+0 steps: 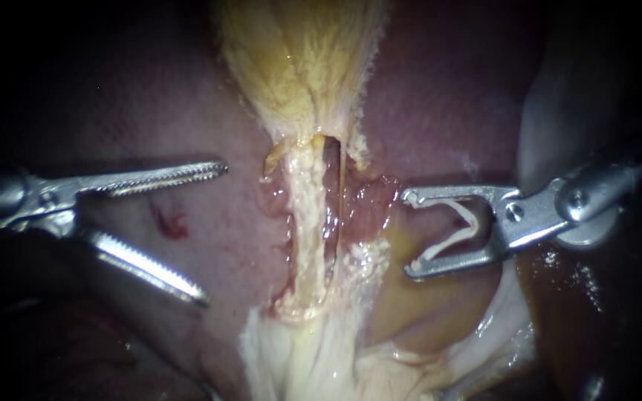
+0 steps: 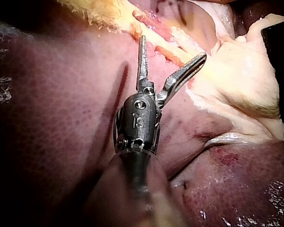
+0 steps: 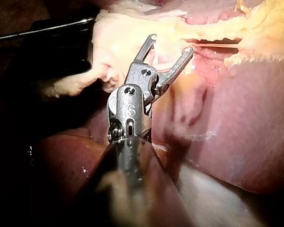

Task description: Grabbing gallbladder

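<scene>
Endoscope: two instruments. Left instrument in from 9 o'clock, its two toothed jaws spread wide and empty over the liver. Right instrument in from 3 o'clock, its two jaws far apart yet pinching one white clip between them. One yellowish gallbladder at 12 o'clock, apart from both. Left wrist: left instrument splayed, gallbladder near, ahead of the jaws. Right wrist: right instrument parted against pale tissue, gallbladder ahead and to one side.

Left instrument at 9 o'clock over liver, tube at centre, right instrument at 3 o'clock, clip gripped between its jaws.
</scene>
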